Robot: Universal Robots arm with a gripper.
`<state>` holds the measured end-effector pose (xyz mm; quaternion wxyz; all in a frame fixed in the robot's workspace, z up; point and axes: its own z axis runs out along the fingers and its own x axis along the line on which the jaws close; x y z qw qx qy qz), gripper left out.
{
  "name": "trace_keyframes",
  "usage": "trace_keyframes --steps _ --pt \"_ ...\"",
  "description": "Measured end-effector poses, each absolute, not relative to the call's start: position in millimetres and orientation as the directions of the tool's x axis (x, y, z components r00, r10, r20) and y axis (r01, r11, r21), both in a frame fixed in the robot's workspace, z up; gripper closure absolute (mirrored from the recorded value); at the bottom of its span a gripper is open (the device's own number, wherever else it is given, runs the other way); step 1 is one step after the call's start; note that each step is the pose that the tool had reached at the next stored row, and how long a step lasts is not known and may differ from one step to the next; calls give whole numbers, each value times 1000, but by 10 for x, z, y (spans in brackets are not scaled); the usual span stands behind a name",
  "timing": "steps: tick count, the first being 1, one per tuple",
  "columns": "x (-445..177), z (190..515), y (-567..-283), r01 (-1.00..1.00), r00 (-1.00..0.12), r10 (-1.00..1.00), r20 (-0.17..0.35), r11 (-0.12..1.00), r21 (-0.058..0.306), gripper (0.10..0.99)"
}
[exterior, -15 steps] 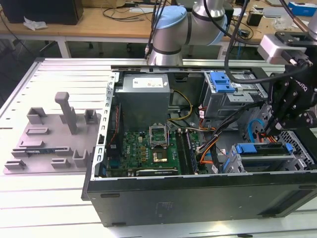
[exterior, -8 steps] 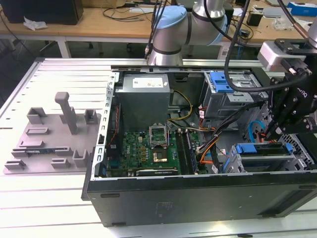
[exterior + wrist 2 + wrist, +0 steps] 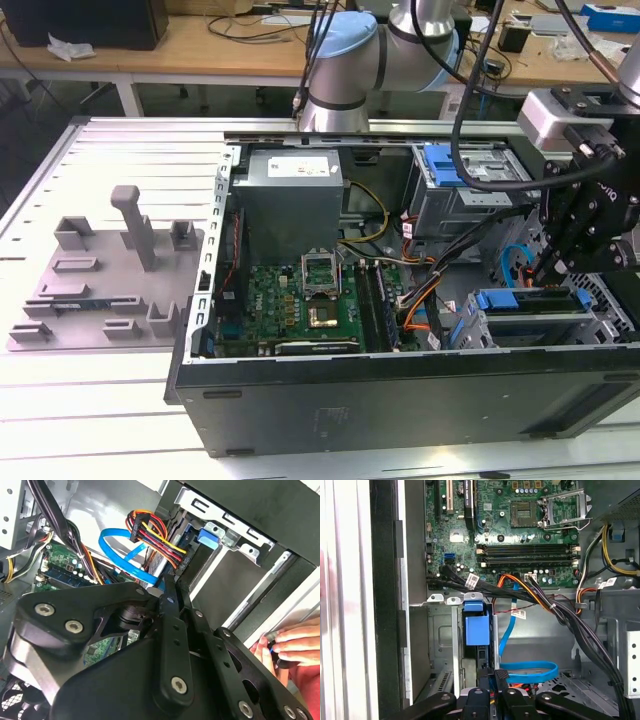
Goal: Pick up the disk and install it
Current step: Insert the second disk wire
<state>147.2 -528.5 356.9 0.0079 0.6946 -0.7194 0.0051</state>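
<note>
Your tool (image 3: 545,265) is down inside the open computer case (image 3: 400,405), at the drive cage (image 3: 600,320) end. In both wrist views the two fingers (image 3: 488,676) look slightly apart at the tips, and I can't make out anything pinched between them. The disk (image 3: 476,629) sits right ahead of the tool tips, standing on edge in a slot of the cage, with its bright blue carrier frame facing you; in the exterior view it's the blue-fronted drive (image 3: 522,300) just under the tool. I can't tell whether the tips are actually touching it. A flat blue data cable (image 3: 529,667) loops right beside the tool, and in the second wrist view a bundle of red, yellow and black wires (image 3: 155,535) hangs just past the fingertips (image 3: 172,587). Further out from the tool is the green motherboard (image 3: 520,530) with its empty CPU socket (image 3: 562,507). A person's hands are holding a small black object beyond the edge of the case off to one side of the tool. Well away from the tool, outside the case, a grey plastic fixture (image 3: 110,270) sits on the tabletop (image 3: 100,410).
</note>
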Motion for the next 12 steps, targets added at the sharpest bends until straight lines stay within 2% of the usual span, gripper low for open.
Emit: trace_keyframes --steps 12 --pt "1472 3529 -5308 -1000 -23 -1000 18 23 -2 925"
